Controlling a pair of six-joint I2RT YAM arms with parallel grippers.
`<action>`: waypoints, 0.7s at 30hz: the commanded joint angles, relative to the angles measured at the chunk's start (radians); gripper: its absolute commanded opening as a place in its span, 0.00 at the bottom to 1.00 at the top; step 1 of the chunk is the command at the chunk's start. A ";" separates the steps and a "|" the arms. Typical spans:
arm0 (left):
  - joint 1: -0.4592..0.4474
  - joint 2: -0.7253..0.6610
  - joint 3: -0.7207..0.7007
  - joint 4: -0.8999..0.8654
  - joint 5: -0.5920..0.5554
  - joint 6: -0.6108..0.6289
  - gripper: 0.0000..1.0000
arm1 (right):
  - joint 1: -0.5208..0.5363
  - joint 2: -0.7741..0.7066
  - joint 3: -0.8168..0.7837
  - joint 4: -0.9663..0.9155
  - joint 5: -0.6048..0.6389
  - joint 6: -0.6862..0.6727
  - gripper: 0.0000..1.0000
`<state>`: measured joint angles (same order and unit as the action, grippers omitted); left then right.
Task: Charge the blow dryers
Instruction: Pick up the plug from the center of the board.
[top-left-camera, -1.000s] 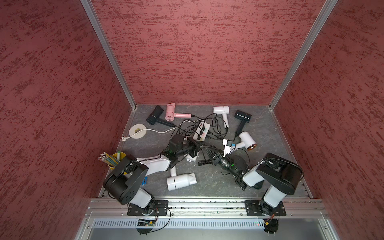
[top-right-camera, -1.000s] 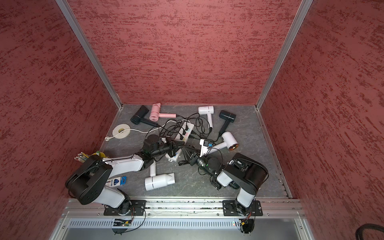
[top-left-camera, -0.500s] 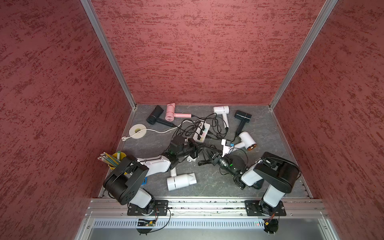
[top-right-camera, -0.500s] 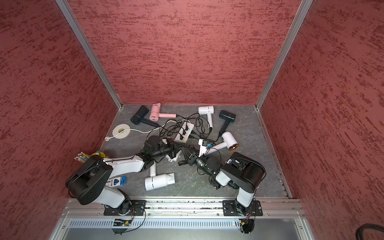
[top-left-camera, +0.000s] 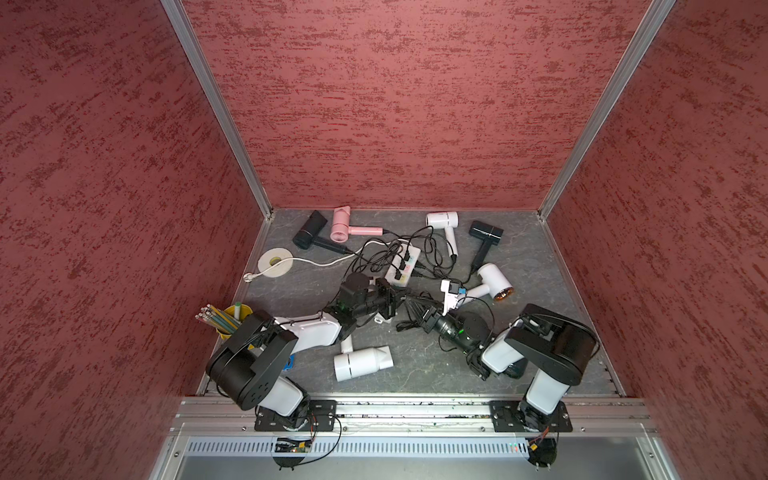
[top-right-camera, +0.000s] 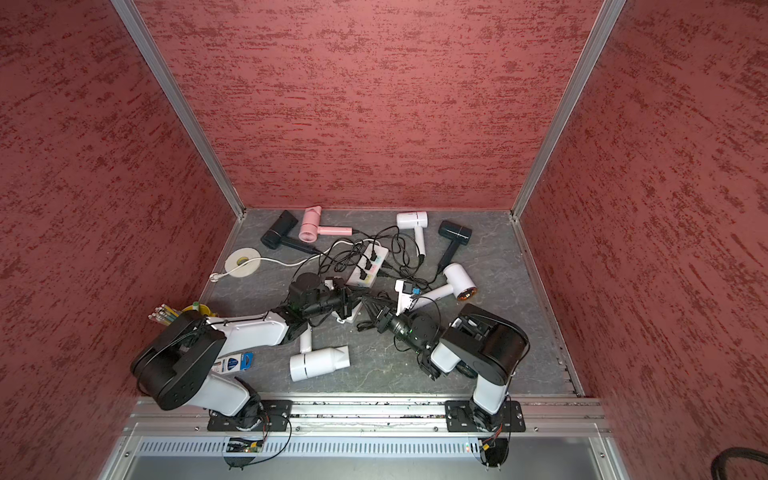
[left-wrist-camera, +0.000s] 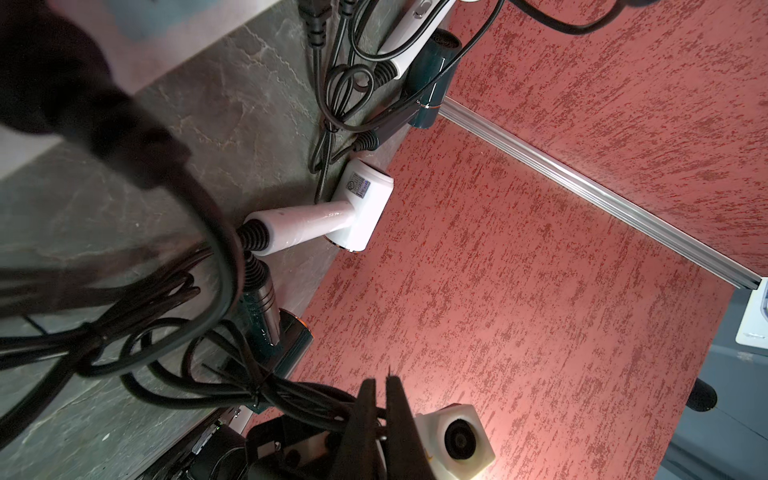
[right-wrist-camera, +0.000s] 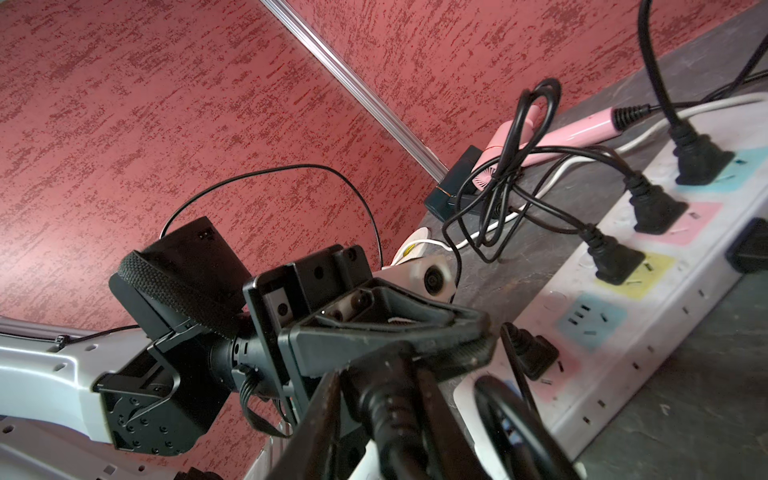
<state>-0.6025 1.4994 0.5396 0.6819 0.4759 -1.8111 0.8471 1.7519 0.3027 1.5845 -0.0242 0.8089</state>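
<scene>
Several blow dryers lie on the grey floor: black (top-left-camera: 309, 235), pink (top-left-camera: 343, 226), white (top-left-camera: 444, 220) and dark (top-left-camera: 486, 232) at the back, white (top-left-camera: 492, 282) at mid right and white (top-left-camera: 361, 363) in front. Black cords run to the power strip (top-left-camera: 405, 266), which has several plugs in it (right-wrist-camera: 623, 332). My left gripper (top-left-camera: 397, 297) (left-wrist-camera: 380, 382) is shut at the strip's near end. My right gripper (top-left-camera: 415, 309) (right-wrist-camera: 382, 386) meets it there, with a black plug (right-wrist-camera: 386, 403) between its fingers. A dark green dryer (left-wrist-camera: 274, 328) lies beside the tied cords.
A yellow cup of pencils (top-left-camera: 232, 318) stands at the front left. A tape roll (top-left-camera: 274, 262) and the strip's white cable lie at the left. My right arm's white wrist camera sits right of the grippers. Red walls close in three sides.
The right arm has shifted slightly left, toward the left gripper. The left arm and the dryers have not moved.
</scene>
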 joint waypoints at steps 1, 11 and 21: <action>0.008 -0.028 -0.022 0.043 0.032 -0.009 0.05 | 0.004 -0.027 -0.014 0.251 -0.005 -0.028 0.37; 0.024 -0.045 -0.038 0.039 0.034 -0.007 0.05 | 0.007 -0.042 -0.019 0.252 -0.010 -0.043 0.13; 0.052 -0.083 0.000 -0.055 0.055 0.086 0.44 | 0.008 -0.089 -0.013 0.156 0.011 -0.115 0.00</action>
<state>-0.5667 1.4590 0.5133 0.6800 0.5167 -1.7889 0.8505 1.7149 0.2909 1.5826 -0.0299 0.7502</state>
